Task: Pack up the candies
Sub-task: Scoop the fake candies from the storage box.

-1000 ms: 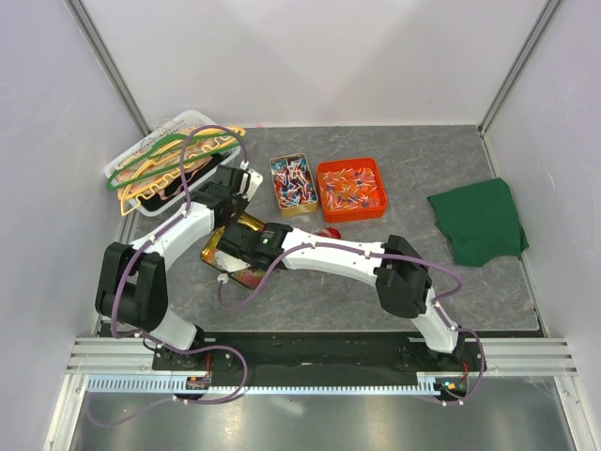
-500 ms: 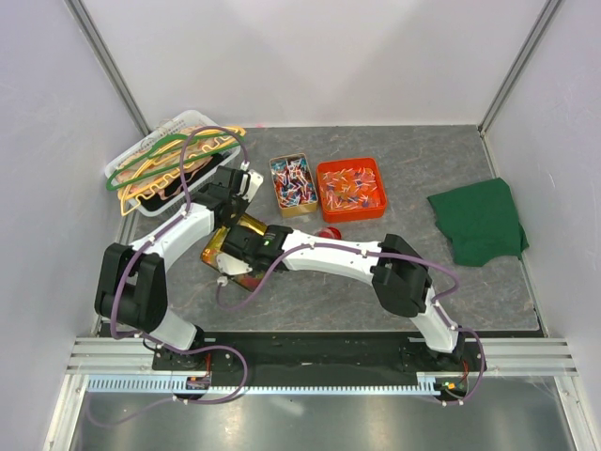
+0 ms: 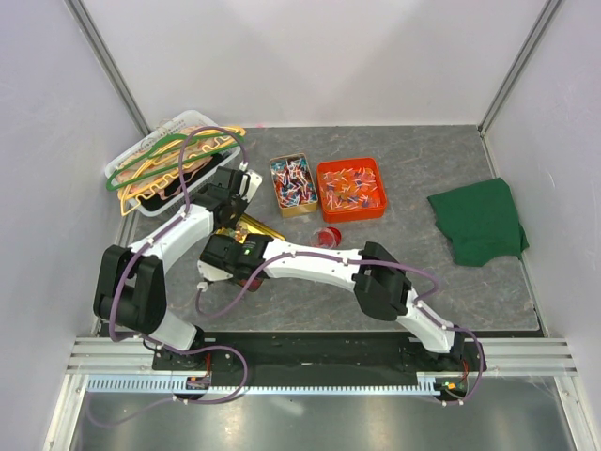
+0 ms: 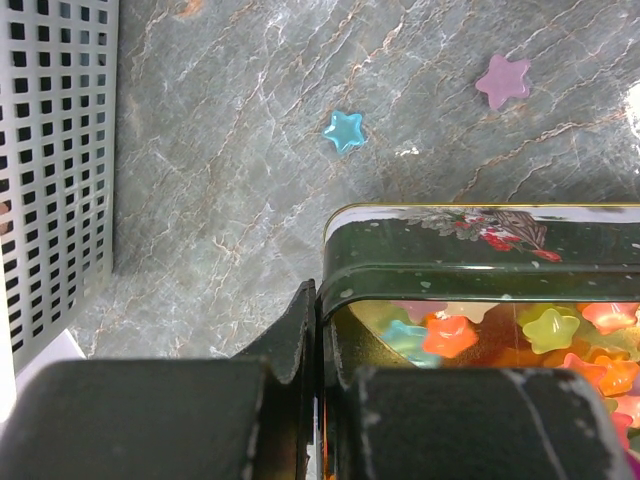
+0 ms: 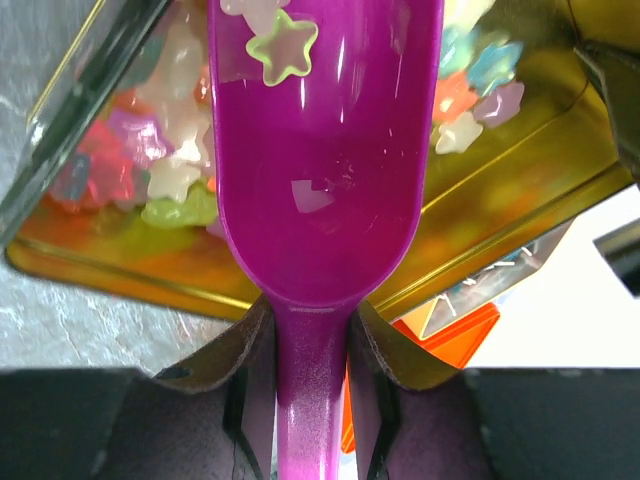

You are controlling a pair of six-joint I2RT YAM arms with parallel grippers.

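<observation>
- Right gripper [image 5: 308,340]: mine, clamped on the handle of the purple scoop [image 5: 325,180], one finger on each side of the handle.
- Scoop bowl points away from my wrist and sits over the open tin [image 5: 540,150]; a pale green star candy [image 5: 283,45] and some whitish-pink ones lie in the bowl near its far end, the rest of the bowl is bare.
- Left gripper [image 4: 320,320]: mine, pinched shut on the tin's side wall at a corner, one finger inside and one outside.
- Star candies [image 4: 450,335]: orange, yellow, pink, blue and white stars piled inside the tin, just past the left fingers and under the scoop.
- Tin stands near the left edge of the table [image 3: 451,291], about midway between the near and far edges, mostly hidden by both arms in the top view.
- Two loose stars on the table beyond the tin: a blue star [image 4: 344,131] and a pink star [image 4: 502,81], apart from each other.
- White perforated basket [image 4: 50,150] sits at the far left corner, with coloured hangers [image 3: 174,155] on it.
- Wrapped candies fill a small gold box [image 3: 293,184] and an orange tray [image 3: 351,189], side by side towards the far edge.
- Red lid [image 3: 328,235] lies on the table, nearer than the tray.
- Green cloth [image 3: 481,221] lies at the right edge.
</observation>
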